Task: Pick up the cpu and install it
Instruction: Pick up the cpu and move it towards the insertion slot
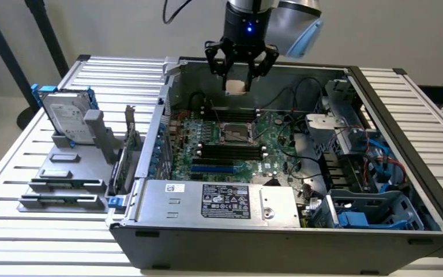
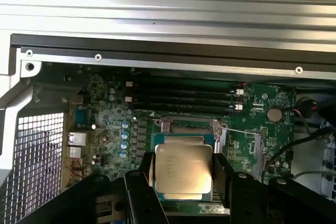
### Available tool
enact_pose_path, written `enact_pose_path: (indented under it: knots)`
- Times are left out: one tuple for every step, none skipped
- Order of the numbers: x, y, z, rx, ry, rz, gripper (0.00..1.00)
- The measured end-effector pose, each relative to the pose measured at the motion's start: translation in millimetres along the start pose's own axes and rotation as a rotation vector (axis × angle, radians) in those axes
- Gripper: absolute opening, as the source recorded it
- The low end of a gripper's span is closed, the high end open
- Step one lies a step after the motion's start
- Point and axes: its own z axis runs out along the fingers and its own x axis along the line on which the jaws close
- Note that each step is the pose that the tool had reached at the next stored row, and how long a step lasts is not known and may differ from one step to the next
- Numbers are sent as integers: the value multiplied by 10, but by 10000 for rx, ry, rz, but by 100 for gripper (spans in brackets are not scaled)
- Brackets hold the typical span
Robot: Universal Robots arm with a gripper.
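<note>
Gripper hangs over the back part of the open computer case, above the case's rim level. Jaws are clamped on the cpu, which sits between the finger ends, off the board, and shows pale in the exterior view. In the wrist view the cpu shows its shiny silver top with a darker rim, flat and facing the camera, with black fingers pressing on two opposite edges.

Motherboard lies flat in the case floor. Empty socket sits near the board's middle, nearer to the exterior camera than the gripper. In the wrist view the socket peeks out just past the chip's far edge, and the chip looks roughly over it, though how high above is hard to judge from this angle. Black memory slots run in a row beyond the socket.

Grey labelled power supply fills the near end of the case. On the exterior view's left a hard drive with a blue bracket stands upright in a grey stand on the slatted table, well apart from the gripper.
</note>
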Motion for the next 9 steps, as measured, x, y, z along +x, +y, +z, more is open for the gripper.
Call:
enact_pose_path:
  knots:
    - [-6,-1,17,1,0,0,55]
    - [-13,-2,36,0,-1,0,55]
    - [-19,-4,53,1,0,2,55]
    - [-24,-6,71,1,0,8,55]
    - [-28,-8,89,0,-2,19,55]
    - [-32,-10,107,-1,-3,33,55]
    - [-33,-12,126,-1,-7,56,55]
    - [-34,-13,143,0,-12,79,55]
    - [-35,-14,158,2,-24,105,55]
